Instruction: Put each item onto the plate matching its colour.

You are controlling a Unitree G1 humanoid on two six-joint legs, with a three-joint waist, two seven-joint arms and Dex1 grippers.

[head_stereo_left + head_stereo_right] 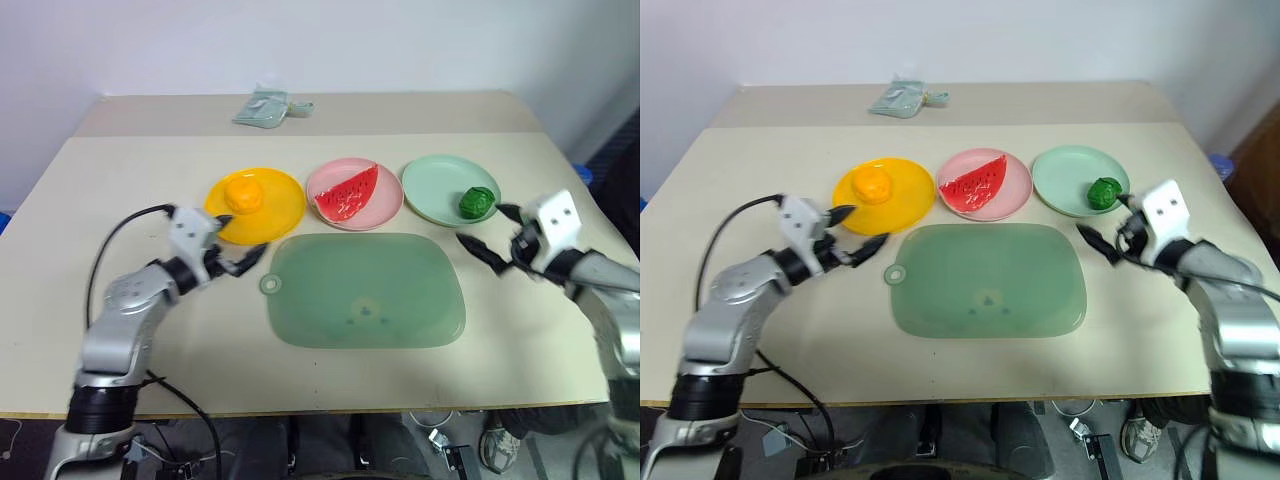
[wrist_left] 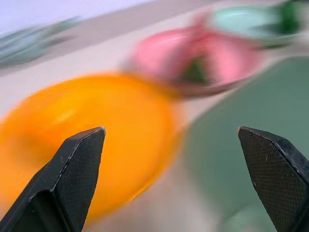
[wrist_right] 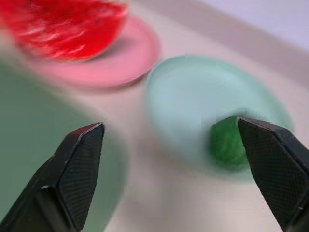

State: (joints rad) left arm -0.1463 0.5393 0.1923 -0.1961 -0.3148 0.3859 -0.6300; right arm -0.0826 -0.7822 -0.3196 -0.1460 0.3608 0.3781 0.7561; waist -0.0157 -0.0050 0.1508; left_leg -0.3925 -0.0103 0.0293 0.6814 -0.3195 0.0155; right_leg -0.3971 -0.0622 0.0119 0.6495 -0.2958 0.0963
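On mint plate [image 1: 438, 188] | green ball [image 1: 477, 202] | just beyond open right claw [image 1: 488, 238]

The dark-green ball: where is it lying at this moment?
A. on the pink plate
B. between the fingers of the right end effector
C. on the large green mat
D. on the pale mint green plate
D. The dark-green ball rests on the pale mint green plate, near its right edge, with the right end effector open and apart from it.
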